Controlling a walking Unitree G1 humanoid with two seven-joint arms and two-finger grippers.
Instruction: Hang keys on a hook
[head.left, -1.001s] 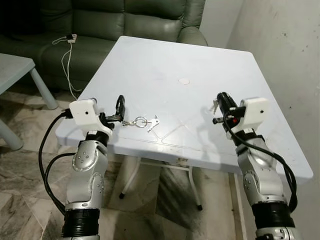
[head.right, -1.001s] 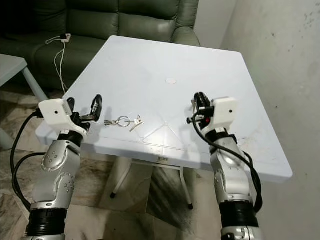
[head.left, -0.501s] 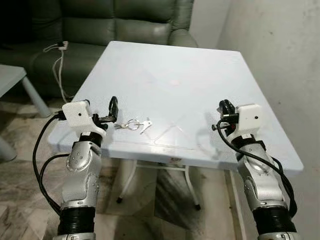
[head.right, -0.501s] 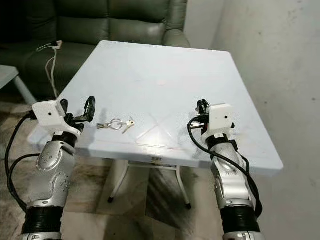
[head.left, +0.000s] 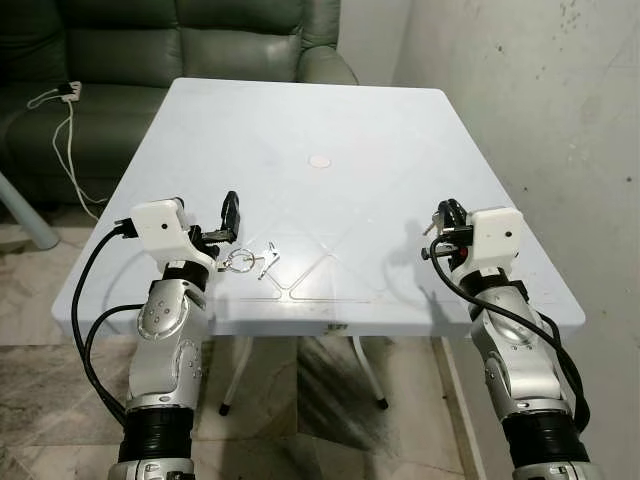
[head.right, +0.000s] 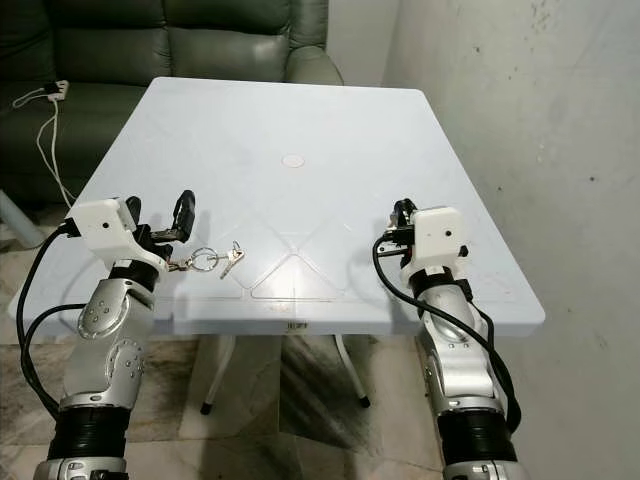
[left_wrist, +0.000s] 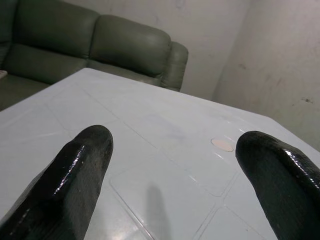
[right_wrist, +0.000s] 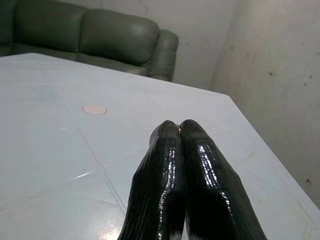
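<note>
A bunch of keys (head.left: 250, 260) on a metal ring lies flat on the white table (head.left: 400, 130) near its front left edge. My left gripper (head.left: 222, 226) hovers well above the left end of the bunch. It is open, its two black fingers (left_wrist: 75, 170) wide apart with nothing between them. My right gripper (head.left: 443, 224) is held over the table's front right part, far from the keys. Its fingers (right_wrist: 200, 165) are pressed together and shut on a small key.
A round cap (head.left: 320, 160) marks the table's centre. A green sofa (head.left: 150, 40) stands behind the table, with a power strip and cable (head.left: 60, 95) on its seat. A stained wall (head.left: 540, 120) runs close along the right. A second table's leg (head.left: 22, 212) is at left.
The camera has moved, so the table now sits squarer and more centred in view. The left gripper stands nearer the left end of the keys. The right gripper stays shut.
</note>
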